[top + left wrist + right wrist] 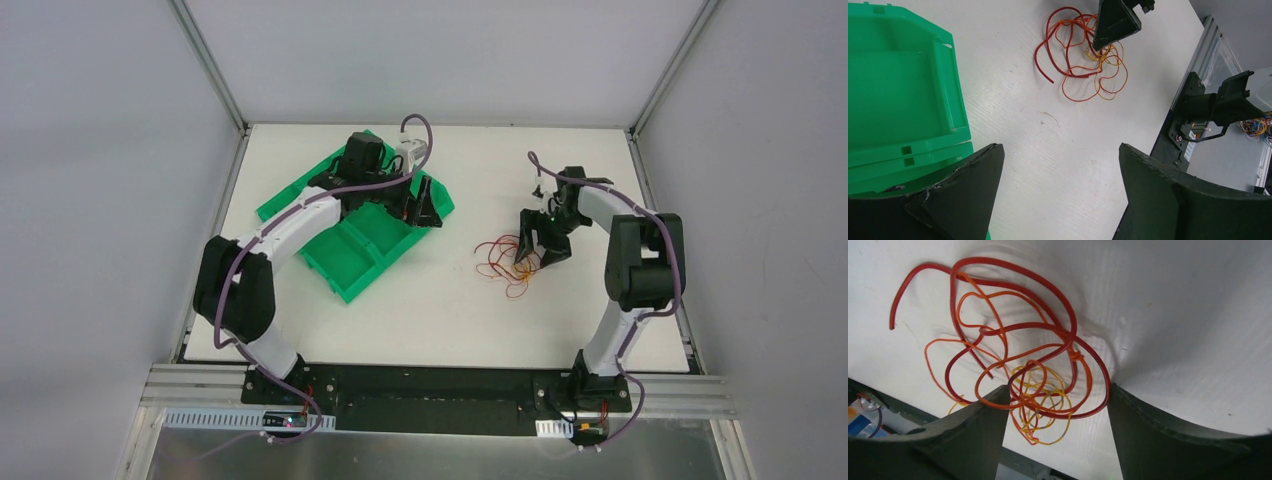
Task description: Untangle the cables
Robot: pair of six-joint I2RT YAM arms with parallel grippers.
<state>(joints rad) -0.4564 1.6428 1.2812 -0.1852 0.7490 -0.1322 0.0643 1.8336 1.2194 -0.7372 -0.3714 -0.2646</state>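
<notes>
- The bin sits on the tabletop, at about 9 o'clock from the tabletop's middle.
- The cables lie in one tangle on the tabletop, at about 3 o'clock from its middle and well apart from the bin.
- The left hand hangs over the bin's 2 o'clock corner.
- The right hand hangs over the tangle's 2 o'clock edge, with some strands lying between its fingers.

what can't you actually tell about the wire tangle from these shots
- Top view: cables too small to trace; right end effector covers their right side.
- Left wrist view: that end effector's finger hides part of the cables.
- Right wrist view: left finger hides a bit of strand; contact unclear.
</notes>
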